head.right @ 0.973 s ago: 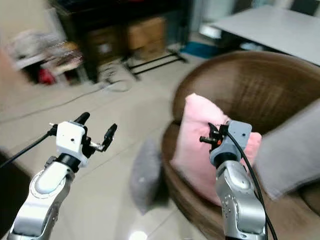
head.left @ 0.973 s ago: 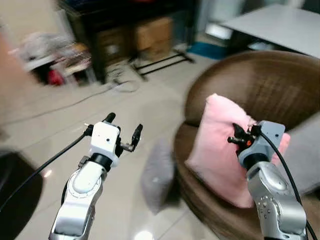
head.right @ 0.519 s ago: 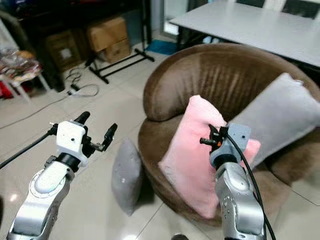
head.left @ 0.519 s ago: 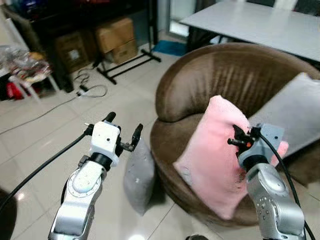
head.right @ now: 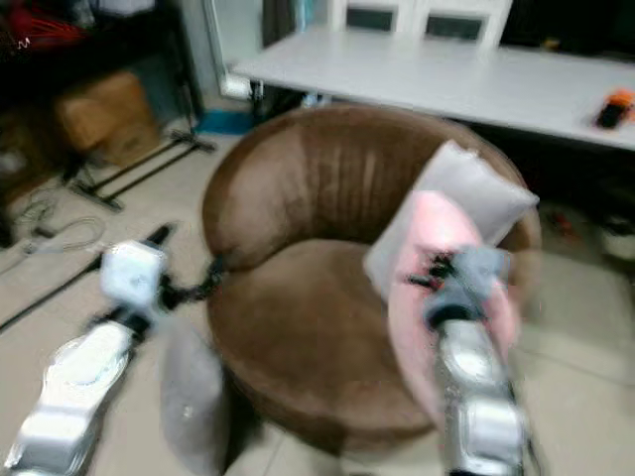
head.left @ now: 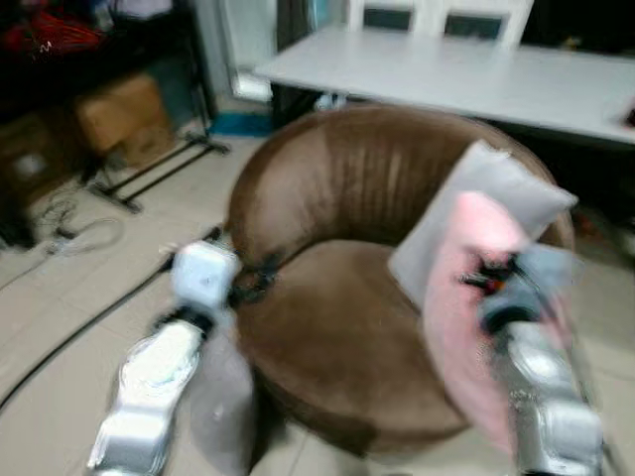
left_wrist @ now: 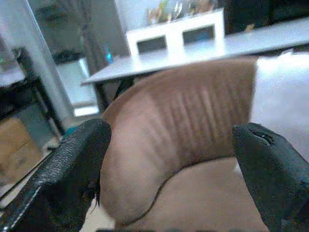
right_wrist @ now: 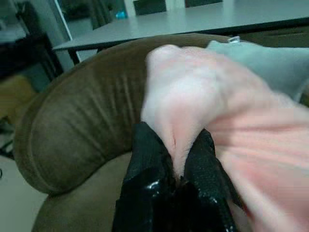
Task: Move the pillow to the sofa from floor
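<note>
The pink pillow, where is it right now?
The pink pillow hangs pinched in the right gripper, over the brown sofa's right side, beside a grey cushion.

Brown sofa (head.left: pixel 337 327), grey pillow (head.left: pixel 476 208) on it

The soft pink pillow (right_wrist: pixel 207 101) hangs upright, pinched, over the round brown sofa's (head.left: pixel 327 327) right edge.

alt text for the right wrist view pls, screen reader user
The right gripper's two black fingers pinch a fold of a soft pink pillow, which bulges above and beside them. Behind it curves the ribbed back of a round brown sofa, with a grey cushion leaning against it and a long pale table further back.
</note>
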